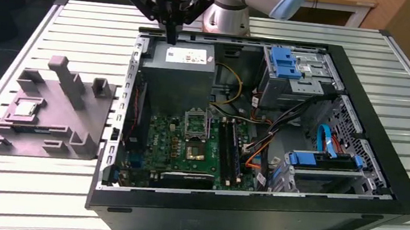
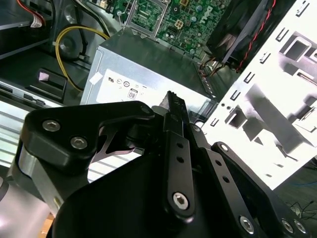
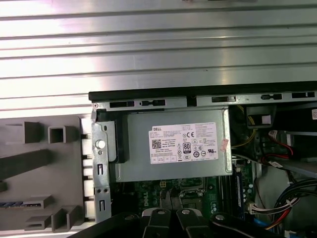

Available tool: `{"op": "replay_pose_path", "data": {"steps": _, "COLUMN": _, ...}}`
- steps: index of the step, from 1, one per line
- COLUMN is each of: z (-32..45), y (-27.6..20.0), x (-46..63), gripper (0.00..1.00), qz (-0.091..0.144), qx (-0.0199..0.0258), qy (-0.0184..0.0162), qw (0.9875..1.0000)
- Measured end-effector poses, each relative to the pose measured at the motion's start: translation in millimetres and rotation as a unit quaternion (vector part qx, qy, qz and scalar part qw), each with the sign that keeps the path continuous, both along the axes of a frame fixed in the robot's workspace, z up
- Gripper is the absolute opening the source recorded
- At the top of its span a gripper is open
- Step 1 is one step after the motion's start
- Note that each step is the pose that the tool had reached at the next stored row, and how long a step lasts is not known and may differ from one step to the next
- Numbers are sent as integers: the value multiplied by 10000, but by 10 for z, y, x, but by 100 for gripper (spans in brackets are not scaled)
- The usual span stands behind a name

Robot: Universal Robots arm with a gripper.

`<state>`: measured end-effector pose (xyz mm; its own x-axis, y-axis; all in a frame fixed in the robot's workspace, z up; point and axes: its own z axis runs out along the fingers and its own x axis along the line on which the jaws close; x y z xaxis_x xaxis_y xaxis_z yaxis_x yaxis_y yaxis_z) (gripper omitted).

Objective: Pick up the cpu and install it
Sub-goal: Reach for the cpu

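**Ana:** Black linkage of the claw (image 2: 174,99) sits right up against the lens in the second wrist view. The fingers look pressed together with nothing between them.

**Ben:** Empty-handed, then. Where's the cpu?

**Ana:** Look to the exterior view. The cpu (image 1: 24,108) lies flat, silvery top up, in a square pocket of the grey holder (image 1: 59,125).

**Ben:** And the holder?

**Ana:** It rests on the slatted bench (image 1: 30,188), near the bench's edge on the exterior view's left, just beside the open computer case (image 1: 255,215). The case takes the middle of the bench and runs toward the edge on the exterior view's right.

**Ben:** What's inside?

**Ana:** A green motherboard (image 1: 178,149) with the dark-framed socket (image 1: 195,123) on it. I can't tell whether the socket's frame is latched.

**Ben:** Where's the claw in all this?

**Ana:** It hangs over the power supply (image 1: 178,81), the grey box with the white label, by the case's wall nearest the bench's far edge. That's well apart from the cpu.

**Ben:** So which step is this?

**Ana:** I'd judge the pick-up hasn't begun. The chip lies untouched in its pocket, so this is the reach stage.

**Ben:** And what would a grasp call for?

**Ana:** By my reckoning, the claw needs to be above the holder's pocket with its fingers apart enough to straddle the chip's edges. It would also want a level, gentle descent, because the chip is thin and sits low.
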<state>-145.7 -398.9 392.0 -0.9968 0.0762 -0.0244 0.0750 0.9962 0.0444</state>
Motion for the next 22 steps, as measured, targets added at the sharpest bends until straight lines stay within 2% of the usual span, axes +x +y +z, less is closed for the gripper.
{"op": "replay_pose_path", "data": {"steps": 22, "z": -6, "y": 0, "x": -73, "gripper": 11, "qz": 0, "qx": 0, "qy": 0, "qw": 10000}}
